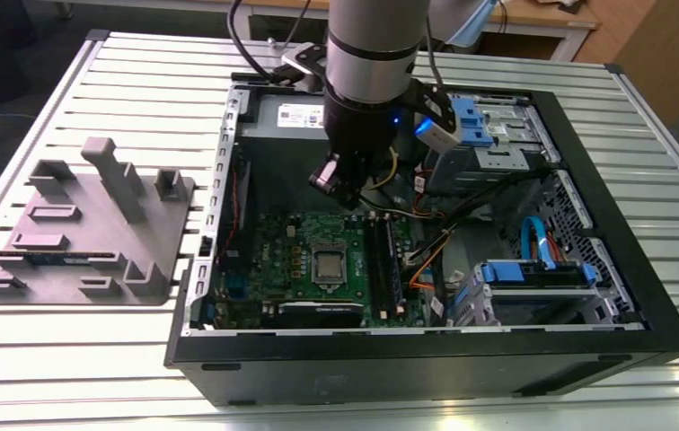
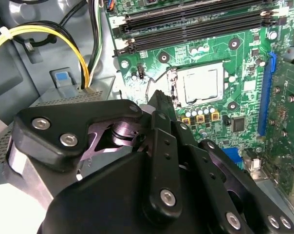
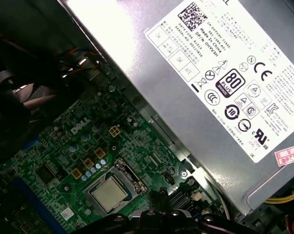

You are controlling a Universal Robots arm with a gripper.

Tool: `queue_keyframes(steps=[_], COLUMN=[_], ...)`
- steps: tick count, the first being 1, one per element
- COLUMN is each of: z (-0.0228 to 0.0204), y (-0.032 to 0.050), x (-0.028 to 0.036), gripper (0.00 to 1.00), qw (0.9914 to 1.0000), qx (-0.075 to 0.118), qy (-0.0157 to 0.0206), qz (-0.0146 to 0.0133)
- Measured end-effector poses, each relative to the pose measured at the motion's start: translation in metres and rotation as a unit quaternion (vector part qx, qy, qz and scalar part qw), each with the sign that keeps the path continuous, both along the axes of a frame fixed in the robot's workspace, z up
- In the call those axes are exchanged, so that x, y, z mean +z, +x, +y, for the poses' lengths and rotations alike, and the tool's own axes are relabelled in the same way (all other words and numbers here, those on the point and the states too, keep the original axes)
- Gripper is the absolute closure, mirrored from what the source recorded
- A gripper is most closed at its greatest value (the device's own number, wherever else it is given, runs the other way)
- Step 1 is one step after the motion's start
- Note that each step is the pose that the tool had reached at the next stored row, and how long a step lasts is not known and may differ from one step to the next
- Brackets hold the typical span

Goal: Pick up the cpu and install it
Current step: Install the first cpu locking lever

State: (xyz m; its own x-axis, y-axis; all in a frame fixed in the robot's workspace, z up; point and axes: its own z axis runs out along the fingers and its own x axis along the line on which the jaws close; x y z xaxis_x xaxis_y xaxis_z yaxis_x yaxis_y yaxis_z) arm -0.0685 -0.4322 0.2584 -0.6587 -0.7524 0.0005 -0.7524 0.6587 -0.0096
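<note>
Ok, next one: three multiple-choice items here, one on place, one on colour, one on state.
1. Where does the cpu lie? A in a hand; B in the socket on the motherboard; C in a drawer.
2. The motherboard is: A red; B green; C white.
3. The gripper is: A hovering above the motherboard, apart from the cpu; B lifting the cpu; C resting on the floor.
Key: 1 B, both wrist views show it seated there; 2 B, the board is green; 3 A, the exterior view shows it over the open case.
</note>
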Motion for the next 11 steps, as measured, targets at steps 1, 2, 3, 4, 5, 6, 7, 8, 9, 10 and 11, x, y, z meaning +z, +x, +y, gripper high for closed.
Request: queue_keyframes(steps=[1,2,3,4,5,6,7,8,9,10,11], z=[0.0,0.0001,0.0001,0.0001,0.0002,0.0002,0.0004,0.0008,0.0015,0.0024,0.0036], y=[0.0002,0.0006,0.0013,0.0022,0.0031,0.0036,0.0041,0.0043,0.0044,0.0045,0.0047], x=[0.0,-0.0001,-0.0001,0.0,0.0,-0.0001,-0.0004,-0.0005,-0.0008,-0.0011,-0.0014], gripper=[0.9,0.9,0.9,0.9,0.9,0.9,0.9,0.9,0.9,0.9,0.9], qw=[1.0,1.0,1.0,1.0,1.0,1.0,0.99999,0.99999,0.99999,0.99999,0.99999], qx=[0.0,0.0,0.0,0.0,0.0,0.0,0.0,0.0,0.0,0.0,0.0], qy=[0.0007,0.0015,0.0021,0.0025,0.0029,0.0031,0.0033,0.0033,0.0033,0.0033,0.0033], qz=[0.0,0.0,0.0,0.0,0.0,0.0,-0.0001,0.0,0.0,0.0,0.0])
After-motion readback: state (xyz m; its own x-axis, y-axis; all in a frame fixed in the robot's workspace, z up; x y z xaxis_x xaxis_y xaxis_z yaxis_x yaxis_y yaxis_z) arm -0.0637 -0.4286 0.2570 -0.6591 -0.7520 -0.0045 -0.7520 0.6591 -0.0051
